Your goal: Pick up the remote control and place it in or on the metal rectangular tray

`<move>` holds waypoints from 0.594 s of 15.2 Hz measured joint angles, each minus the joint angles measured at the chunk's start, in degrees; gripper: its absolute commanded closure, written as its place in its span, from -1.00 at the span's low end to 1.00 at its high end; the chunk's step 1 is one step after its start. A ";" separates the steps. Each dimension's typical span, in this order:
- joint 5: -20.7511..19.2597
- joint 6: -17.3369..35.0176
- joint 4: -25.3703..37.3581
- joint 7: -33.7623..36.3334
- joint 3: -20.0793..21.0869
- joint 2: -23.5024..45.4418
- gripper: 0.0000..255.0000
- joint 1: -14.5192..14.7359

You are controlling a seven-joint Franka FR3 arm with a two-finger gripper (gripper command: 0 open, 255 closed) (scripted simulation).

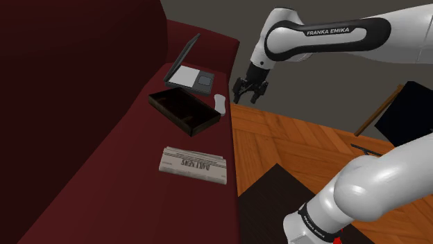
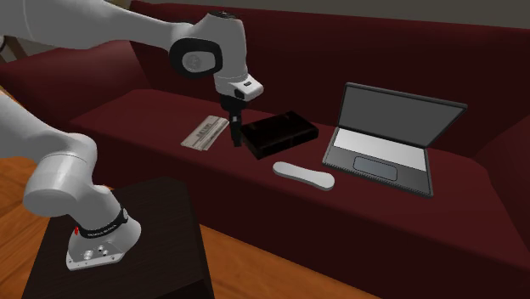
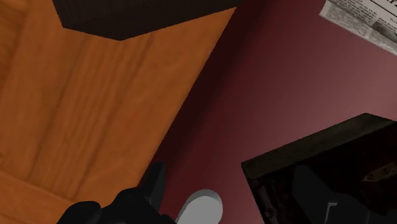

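The white remote's [image 3: 205,207] end lies on the maroon seat [image 3: 273,83], near the dark tray's [image 3: 318,159] corner. A black finger [image 3: 153,188] shows beside the remote. A newspaper [image 3: 362,19] lies beyond. Wood floor [image 3: 95,95] and the dark stand [image 3: 140,16] border the seat.

**Surfaces and finishes**

The sofa seat [image 1: 125,159] is being rendered as matt dark-red cloth. The floor [image 1: 291,142] is being shown as glossy, grained wood planking, and the newspaper [image 1: 193,165] as printed paper. The rectangular tray [image 1: 205,125] is being shown dark and matt, the remote control [image 2: 304,177] smooth and plain white, the arm's shell [image 1: 409,31] glossy white.

White remote [image 2: 303,177]; tray [image 2: 289,143] perhaps black; maroon sofa [image 1: 104,159]; grey-printed newspaper [image 1: 193,165]
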 measured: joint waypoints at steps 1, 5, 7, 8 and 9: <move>-0.02 0.64 1.74 0.93 -0.03 2.38 -1.00 -0.29; -0.12 3.55 7.36 4.25 -0.56 10.87 -1.00 -1.43; -0.12 4.67 11.16 5.65 -1.04 15.73 -1.00 -2.03; -0.08 5.19 12.57 6.45 -1.24 17.67 -1.00 -2.24; -0.02 5.85 13.88 7.11 -1.50 19.64 -1.00 -2.51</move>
